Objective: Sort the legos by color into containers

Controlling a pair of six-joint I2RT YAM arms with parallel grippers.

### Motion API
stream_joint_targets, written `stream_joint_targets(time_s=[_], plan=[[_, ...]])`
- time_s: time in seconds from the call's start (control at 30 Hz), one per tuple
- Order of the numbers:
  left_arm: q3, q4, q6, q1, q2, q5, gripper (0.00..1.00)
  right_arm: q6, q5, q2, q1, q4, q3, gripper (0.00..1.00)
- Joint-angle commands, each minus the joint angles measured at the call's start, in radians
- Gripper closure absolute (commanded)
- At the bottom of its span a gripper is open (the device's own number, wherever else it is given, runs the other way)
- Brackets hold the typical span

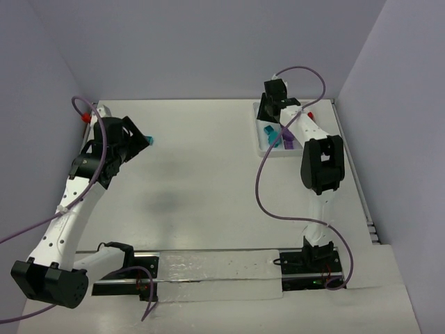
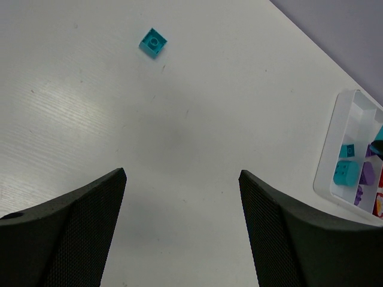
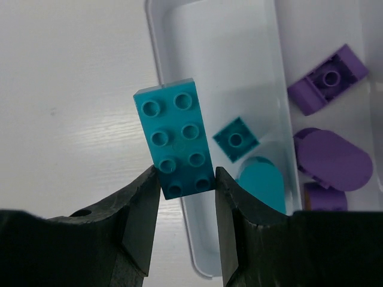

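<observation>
Right gripper (image 3: 185,179) pinches an eight-stud teal brick (image 3: 176,134) over the rim of the white tray (image 3: 154,60); left gripper (image 2: 181,174) hovers, spread wide, near a small teal brick (image 2: 153,42).

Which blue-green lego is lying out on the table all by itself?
The small square lego, alone on the table ahead of the left gripper. The tray holds two others, and the right gripper pinches the long one.

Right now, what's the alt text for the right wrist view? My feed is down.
The right gripper is shut on a teal eight-stud brick, held by its lower end over the outer wall of the white tray. In the compartment behind it lie a teal square and a rounded teal piece; purple pieces fill the next.
</observation>
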Motion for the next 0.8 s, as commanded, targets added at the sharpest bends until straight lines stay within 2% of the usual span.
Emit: stream_joint_targets(time_s=[0.0, 0.1, 0.27, 0.43, 0.57, 0.77], plan=[[0.050, -0.019, 0.040, 0.015, 0.028, -0.022, 0.16, -0.007, 0.072, 0.089, -0.011, -0.056, 0.137, 0.68], [0.052, -0.021, 0.036, 0.018, 0.043, -0.013, 0.16, -0.002, 0.084, 0.148, -0.017, -0.073, 0.208, 0.63], [0.060, -0.026, 0.024, 0.021, 0.084, -0.002, 0.16, -0.011, 0.102, 0.212, -0.014, -0.091, 0.317, 0.39], [0.046, -0.001, 0.007, 0.026, 0.142, -0.029, 0.14, -0.016, 0.076, 0.219, -0.014, -0.113, 0.395, 0.30], [0.054, 0.002, -0.016, 0.032, 0.210, -0.055, 0.14, -0.042, 0.054, 0.125, 0.002, -0.072, 0.314, 0.29], [0.152, -0.005, -0.063, 0.085, 0.397, -0.064, 0.16, -0.054, 0.023, -0.199, 0.056, 0.066, -0.021, 0.29]])
